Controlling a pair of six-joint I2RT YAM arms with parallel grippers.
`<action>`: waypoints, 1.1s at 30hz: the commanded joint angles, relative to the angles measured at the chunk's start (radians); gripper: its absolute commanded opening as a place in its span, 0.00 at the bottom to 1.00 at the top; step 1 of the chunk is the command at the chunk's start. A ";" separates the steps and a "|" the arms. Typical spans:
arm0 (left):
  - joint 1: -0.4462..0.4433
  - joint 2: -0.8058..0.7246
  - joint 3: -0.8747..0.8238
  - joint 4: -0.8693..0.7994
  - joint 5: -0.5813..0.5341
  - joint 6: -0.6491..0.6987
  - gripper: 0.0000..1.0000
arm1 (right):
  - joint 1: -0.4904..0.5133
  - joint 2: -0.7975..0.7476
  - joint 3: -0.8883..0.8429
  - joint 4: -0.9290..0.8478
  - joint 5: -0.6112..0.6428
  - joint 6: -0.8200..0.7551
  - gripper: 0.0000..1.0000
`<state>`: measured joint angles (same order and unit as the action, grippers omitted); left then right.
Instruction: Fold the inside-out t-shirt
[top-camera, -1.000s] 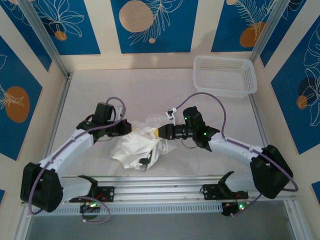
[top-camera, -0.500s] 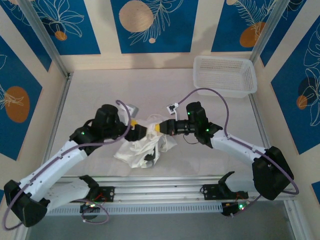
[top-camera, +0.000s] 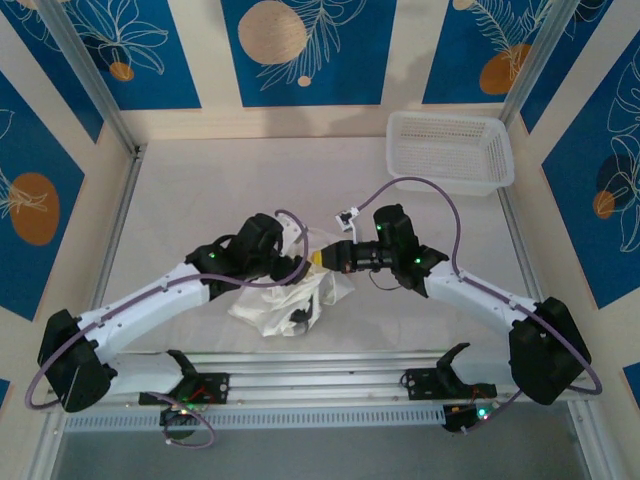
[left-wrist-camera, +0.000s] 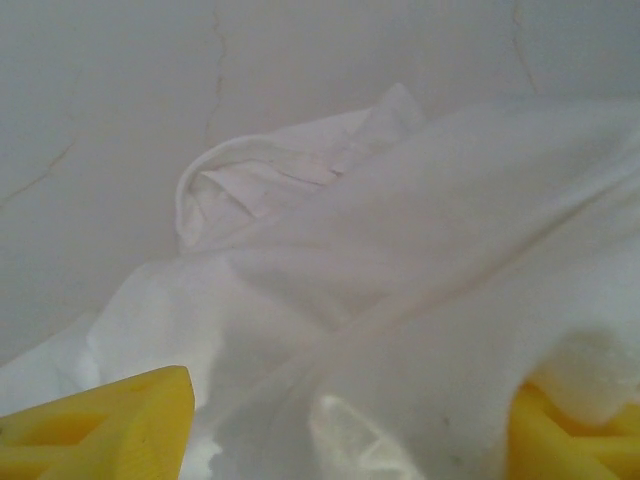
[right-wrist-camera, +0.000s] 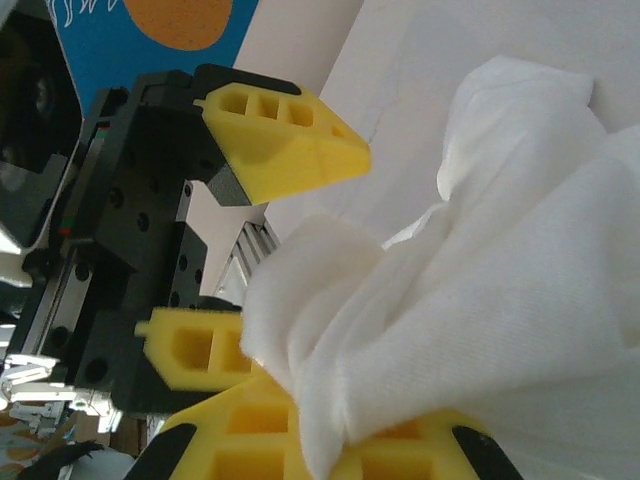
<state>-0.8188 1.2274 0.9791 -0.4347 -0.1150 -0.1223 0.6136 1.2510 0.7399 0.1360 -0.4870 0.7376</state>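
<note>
t-shirt (top-camera: 290, 295) | white, crumpled heap | table centre, partly lifted

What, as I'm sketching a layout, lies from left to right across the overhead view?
Left arm's base → t-shirt → basket → right arm's base.

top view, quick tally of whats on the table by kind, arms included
white t-shirt: 1
white mesh basket: 1
robot arms: 2, left arm and right arm
total: 4
</note>
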 joint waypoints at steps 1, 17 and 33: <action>-0.001 -0.038 0.022 0.015 -0.120 -0.005 0.60 | -0.003 -0.024 0.020 -0.024 0.003 -0.027 0.00; 0.199 -0.115 0.066 0.126 0.538 -0.265 0.00 | -0.005 0.010 -0.015 -0.169 0.206 -0.210 0.30; 0.214 -0.011 0.099 0.157 0.655 -0.387 0.00 | 0.299 -0.249 -0.046 0.089 0.823 -0.758 0.49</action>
<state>-0.6106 1.2095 1.0328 -0.3038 0.5003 -0.4889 0.8940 0.9516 0.6327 0.1722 0.2012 0.0940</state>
